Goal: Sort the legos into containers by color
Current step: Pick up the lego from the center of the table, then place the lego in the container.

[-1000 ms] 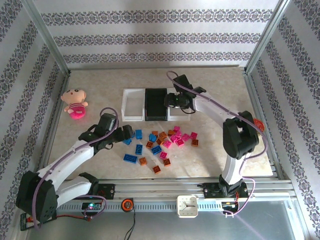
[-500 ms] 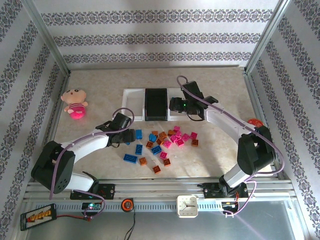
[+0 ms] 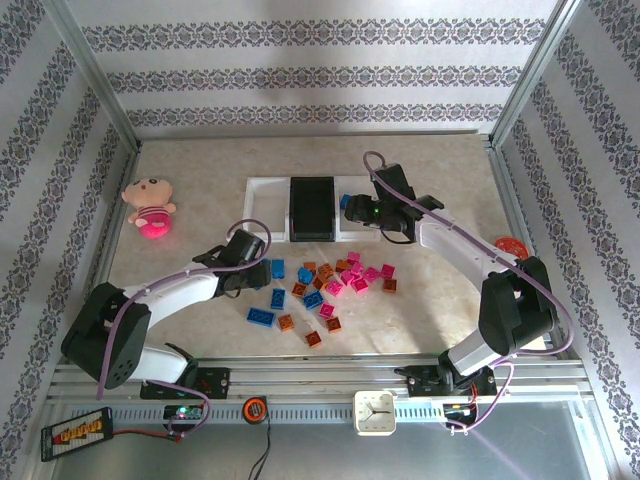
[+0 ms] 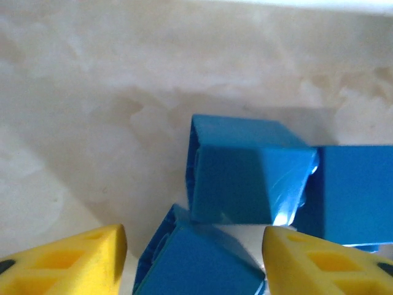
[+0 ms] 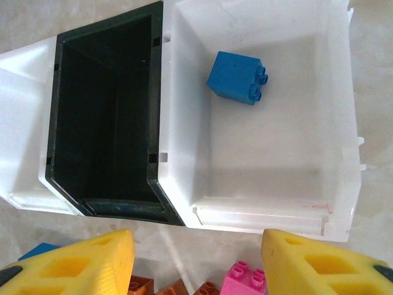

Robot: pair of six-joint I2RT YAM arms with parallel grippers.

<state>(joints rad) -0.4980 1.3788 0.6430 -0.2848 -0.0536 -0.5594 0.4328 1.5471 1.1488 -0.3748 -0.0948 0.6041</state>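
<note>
The legos (image 3: 313,299) lie scattered in blue, pink and brown on the table in front of the containers. My left gripper (image 3: 257,274) (image 4: 195,261) is low at the pile's left edge. It is open, with its jaws around a blue brick (image 4: 202,264), and a sliver of table shows beside the left finger (image 4: 73,261). Two more blue bricks (image 4: 245,169) lie just beyond. My right gripper (image 3: 352,212) (image 5: 198,264) hangs open and empty above the front wall of the right white bin (image 5: 264,212). A blue brick (image 5: 236,78) lies inside that bin. The black bin (image 5: 104,117) (image 3: 312,208) and the left white bin (image 3: 262,210) are beside it.
A pink plush doll (image 3: 150,205) sits at the far left. A round red tin (image 3: 512,245) is at the right edge behind my right arm. A pink brick (image 5: 249,279) and brown bricks (image 5: 184,287) lie just below my right fingers. A clock (image 3: 375,412) rests on the front rail.
My left arm stretched right and lowered onto the blue bricks, and its jaws narrowed around one. My right arm's elbow swung out to the right, and its gripper drifted slightly right over the bins.
</note>
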